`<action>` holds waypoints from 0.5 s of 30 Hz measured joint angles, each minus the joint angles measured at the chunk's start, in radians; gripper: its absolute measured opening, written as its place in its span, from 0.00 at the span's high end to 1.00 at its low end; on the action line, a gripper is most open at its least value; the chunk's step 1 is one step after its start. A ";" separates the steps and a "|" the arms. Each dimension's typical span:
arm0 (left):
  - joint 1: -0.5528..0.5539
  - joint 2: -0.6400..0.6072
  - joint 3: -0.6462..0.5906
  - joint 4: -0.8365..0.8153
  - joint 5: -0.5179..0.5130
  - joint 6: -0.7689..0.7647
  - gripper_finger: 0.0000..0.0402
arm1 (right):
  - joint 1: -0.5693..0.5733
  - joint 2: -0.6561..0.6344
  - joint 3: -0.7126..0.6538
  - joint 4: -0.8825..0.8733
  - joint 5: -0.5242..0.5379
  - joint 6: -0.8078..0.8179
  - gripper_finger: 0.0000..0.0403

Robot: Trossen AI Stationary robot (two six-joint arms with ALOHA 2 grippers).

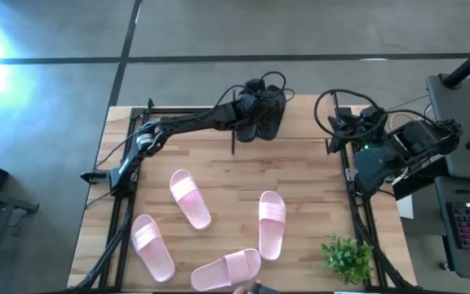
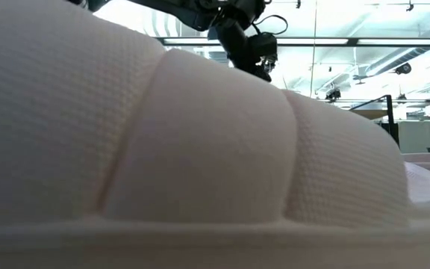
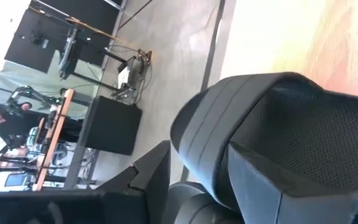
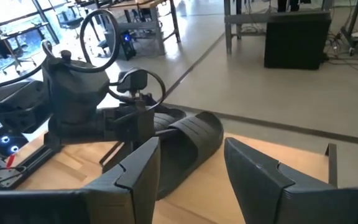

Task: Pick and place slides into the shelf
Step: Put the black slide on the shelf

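The left arm is stretched from the bench's left edge to its far edge, w/ the left gripper (image 1: 255,110) at the black sandals (image 1: 266,117). In the left wrist view a black sandal (image 3: 291,124) is seen right against the fingers (image 3: 272,186); whether it's actually clamped can't be told. Both black sandals lie at the far edge, approx. mid-width, where thin black shelf bars (image 1: 233,140) are seen.

Four pink sandals are spread over the near half of the bench: one near the centre (image 1: 189,198), one at the near left corner (image 1: 152,246), one right of centre (image 1: 271,223), one at the near edge (image 1: 227,269), the last filling the low view (image 2: 200,149).

The right gripper (image 4: 188,174) is parked at the right edge, jaws apart, nothing between them. A small plant (image 1: 348,258) sits at the near right corner.
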 joint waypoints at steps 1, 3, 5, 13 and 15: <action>-0.003 0.000 0.000 0.004 -0.005 0.000 0.65 | 0.000 0.000 0.000 0.000 -0.009 0.008 0.57; -0.006 0.000 0.001 0.005 -0.005 0.000 0.65 | 0.000 0.000 0.000 -0.004 -0.030 0.016 0.57; -0.006 0.000 0.002 0.007 -0.006 0.000 0.65 | 0.000 0.000 -0.002 -0.004 -0.043 0.016 0.57; -0.042 -0.025 0.002 -0.104 -0.105 0.031 0.65 | 0.000 0.000 -0.012 -0.016 -0.055 0.039 0.57; -0.062 -0.052 0.001 -0.147 -0.111 0.021 0.65 | -0.002 0.000 -0.014 -0.046 -0.072 0.076 0.57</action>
